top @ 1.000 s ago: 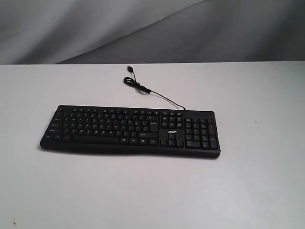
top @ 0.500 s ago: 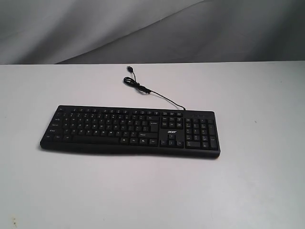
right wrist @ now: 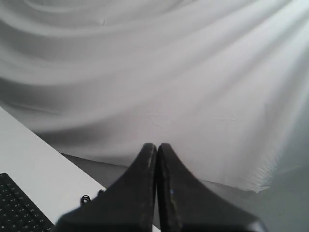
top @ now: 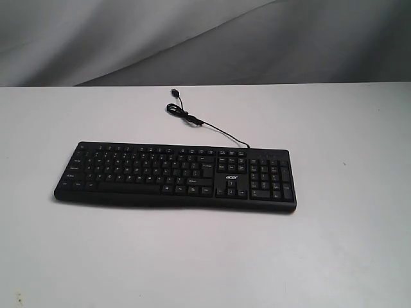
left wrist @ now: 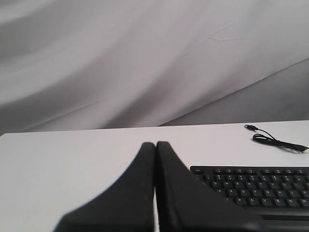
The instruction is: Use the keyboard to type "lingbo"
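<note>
I saw left gripper (left wrist: 155,146) pinched fully closed, empty | right gripper (right wrist: 157,146) likewise closed, empty | keyboard (top: 174,174) flat on table (top: 347,250), ahead of left gripper, clear of both | cable (top: 207,126) lay beyond it.

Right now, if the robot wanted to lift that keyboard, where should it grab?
Probably the thin front edge of the keyboard, near its middle, coming low from the near side: it lies flat and is too wide to span, and the cable trails off the far edge.
</note>
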